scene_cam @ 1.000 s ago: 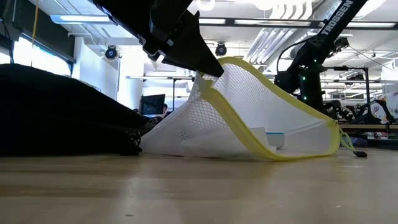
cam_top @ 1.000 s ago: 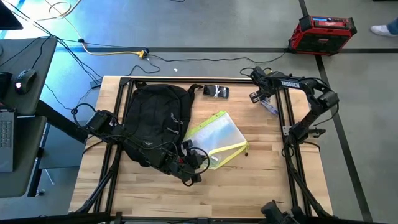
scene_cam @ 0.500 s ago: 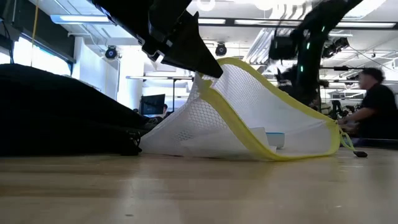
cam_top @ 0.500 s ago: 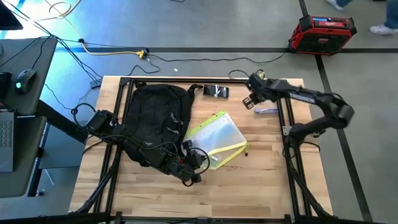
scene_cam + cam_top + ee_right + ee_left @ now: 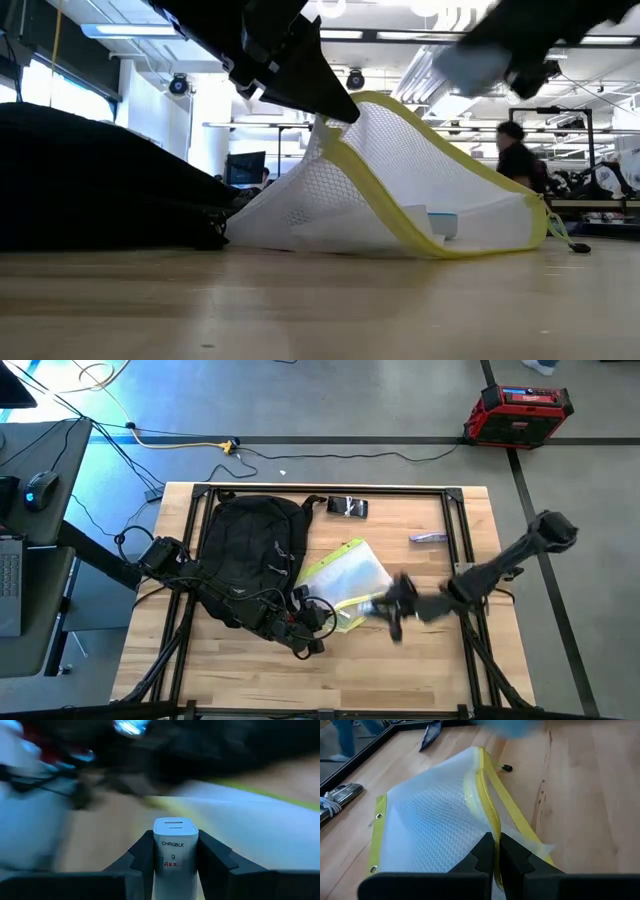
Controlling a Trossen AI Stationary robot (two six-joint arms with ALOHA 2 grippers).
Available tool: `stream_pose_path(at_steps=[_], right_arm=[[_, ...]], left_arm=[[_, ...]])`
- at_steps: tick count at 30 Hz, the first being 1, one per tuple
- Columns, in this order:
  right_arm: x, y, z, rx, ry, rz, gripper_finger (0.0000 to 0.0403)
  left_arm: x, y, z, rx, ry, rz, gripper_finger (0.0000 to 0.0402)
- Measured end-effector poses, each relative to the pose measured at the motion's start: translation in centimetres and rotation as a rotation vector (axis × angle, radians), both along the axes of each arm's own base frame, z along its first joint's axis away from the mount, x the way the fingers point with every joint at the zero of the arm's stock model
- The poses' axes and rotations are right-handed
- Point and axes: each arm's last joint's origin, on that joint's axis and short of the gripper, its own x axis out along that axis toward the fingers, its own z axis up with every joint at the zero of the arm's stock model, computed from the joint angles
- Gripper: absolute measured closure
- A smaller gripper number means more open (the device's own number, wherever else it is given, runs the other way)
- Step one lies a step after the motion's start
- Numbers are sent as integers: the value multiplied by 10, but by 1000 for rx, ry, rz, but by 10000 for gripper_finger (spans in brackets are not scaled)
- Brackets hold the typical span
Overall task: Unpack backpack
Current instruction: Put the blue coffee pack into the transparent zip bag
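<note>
The black backpack [image 5: 250, 555] lies flat on the left half of the table. Beside it is a white mesh pouch with yellow trim [image 5: 350, 582]. My left gripper [image 5: 496, 851] reaches over the backpack's near end and is shut on the pouch. My right gripper [image 5: 175, 837], blurred in the high view [image 5: 395, 610], hangs over the table just right of the pouch, shut on a white charger block [image 5: 175, 845] marked CHRGBLK. My left gripper pinches the pouch's yellow zipper edge [image 5: 493, 827] between its two shut fingers, which slant down from the backpack's side. That edge is raised like a tent ridge [image 5: 330, 135], and the pouch's lower part [image 5: 400, 240] rests on the table. My right gripper pinches the charger block's two opposite sides between its fingers [image 5: 145, 852]. The block's end [image 5: 175, 826] sticks out past the fingertips. The block is clear of the table.
A black flat item [image 5: 347, 507] lies at the far edge beside the backpack's top. A small bluish item [image 5: 428, 538] lies at the far right. A small black bit [image 5: 506, 768] sits by the pouch's corner. A person [image 5: 515, 160] moves in the room beyond.
My right gripper has swung fast from the table's far right corner toward the near edge and left, ending beside the pouch, and it has turned as it went. The bluish item stays on the table at the far right. Pouch and left gripper have kept still.
</note>
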Motion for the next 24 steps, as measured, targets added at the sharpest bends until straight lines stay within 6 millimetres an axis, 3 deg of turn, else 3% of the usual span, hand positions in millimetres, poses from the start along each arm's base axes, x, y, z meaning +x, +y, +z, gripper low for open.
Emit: stream_pose_path(at_steps=[3, 7, 11, 15, 24], right_arm=[[6, 23, -18, -27, -63, 7, 315], [33, 24, -42, -61, 32, -17, 315], [63, 13, -53, -101, 84, -76, 315], [81, -3, -47, -167, 87, -242, 315], [102, -44, -66, -91, 136, -444, 299]], left_arm=[[2, 1, 2, -2, -20, 3, 402], [4, 2, 4, -10, -59, 26, 402], [4, 1, 5, 18, -58, 22, 402], [2, -2, 5, 25, -55, 9, 402], [0, -6, 5, 39, -48, -8, 402]])
